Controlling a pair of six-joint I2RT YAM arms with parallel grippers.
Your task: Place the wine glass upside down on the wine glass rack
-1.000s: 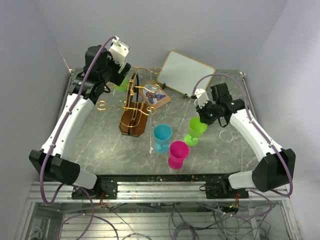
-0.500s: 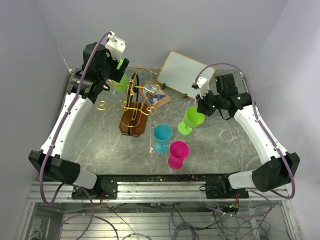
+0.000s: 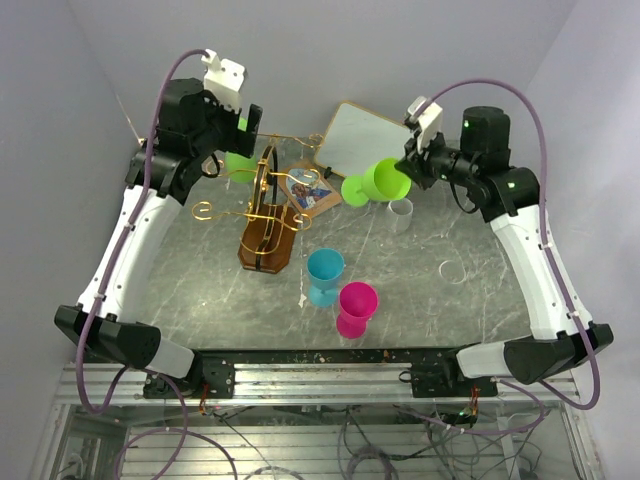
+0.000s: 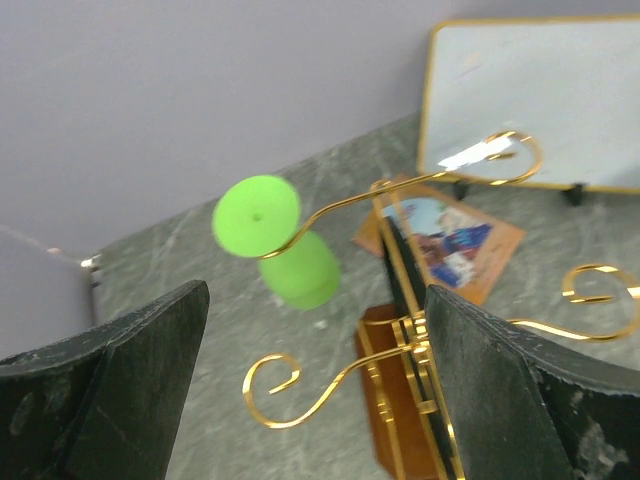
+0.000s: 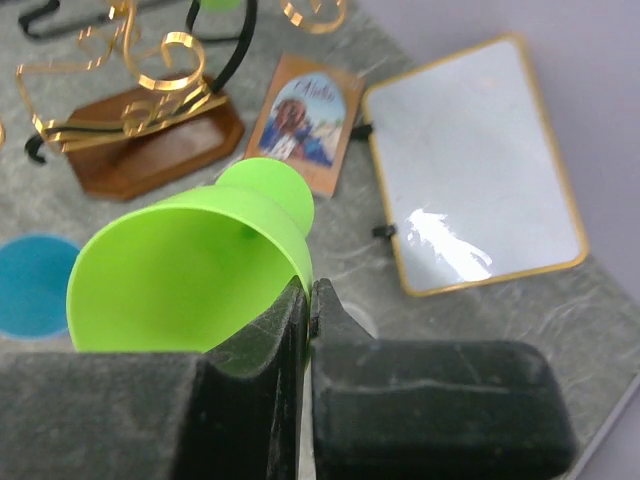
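My right gripper [image 3: 410, 170] is shut on the rim of a lime green wine glass [image 3: 377, 182], one finger inside the bowl [image 5: 190, 270] and one outside. The glass hangs in the air on its side, foot pointing left, in front of the white board. The gold wire wine glass rack [image 3: 268, 215] stands on its brown base left of centre, also in the right wrist view [image 5: 150, 120]. A second green glass [image 4: 295, 262] hangs upside down from a back arm of the rack [image 4: 400, 190]. My left gripper [image 3: 238, 125] is open above that corner, holding nothing.
A blue glass [image 3: 325, 275] and a pink glass [image 3: 357, 306] stand upright in front of the rack. A gold-framed white board [image 3: 372, 143] leans at the back, with a picture card [image 3: 305, 190] lying before it. A clear cup and a clear ring are on the marble table [image 3: 200, 290].
My right gripper has lifted the green glass off the table, carried it back and up, and tipped it onto its side. The left gripper has risen a little above the rack.
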